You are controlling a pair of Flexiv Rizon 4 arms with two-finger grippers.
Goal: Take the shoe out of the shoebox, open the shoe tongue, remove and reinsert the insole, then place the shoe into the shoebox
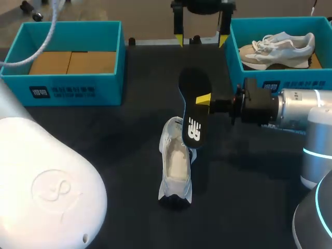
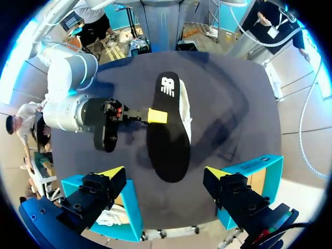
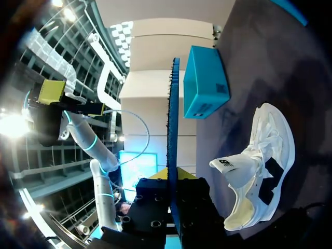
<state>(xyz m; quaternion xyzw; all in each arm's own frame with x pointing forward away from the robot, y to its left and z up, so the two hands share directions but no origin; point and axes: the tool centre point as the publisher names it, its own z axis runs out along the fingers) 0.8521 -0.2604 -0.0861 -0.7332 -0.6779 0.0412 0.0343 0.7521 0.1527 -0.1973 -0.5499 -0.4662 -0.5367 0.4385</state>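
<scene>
Reinsertion appears to be the step in hand: the right gripper (image 1: 203, 99) pinches the black insole (image 1: 195, 111) at mid-length, just above the white shoe (image 1: 176, 163) at the centre of the table (image 1: 104, 155). Next, feed the plain toe end down into the shoe opening; the left gripper (image 1: 201, 40), spread and empty at the far middle, could steady the shoe. Left shoebox (image 1: 104, 83): brown cardboard (image 1: 72, 62); right shoebox (image 1: 234, 52): another pale sneaker (image 1: 277, 49).

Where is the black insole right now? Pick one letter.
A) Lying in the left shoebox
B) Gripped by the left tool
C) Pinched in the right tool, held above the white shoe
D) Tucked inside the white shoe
C: the right tool is shut on the black insole, holding it over the white shoe, while the left tool hangs open and empty.
</scene>
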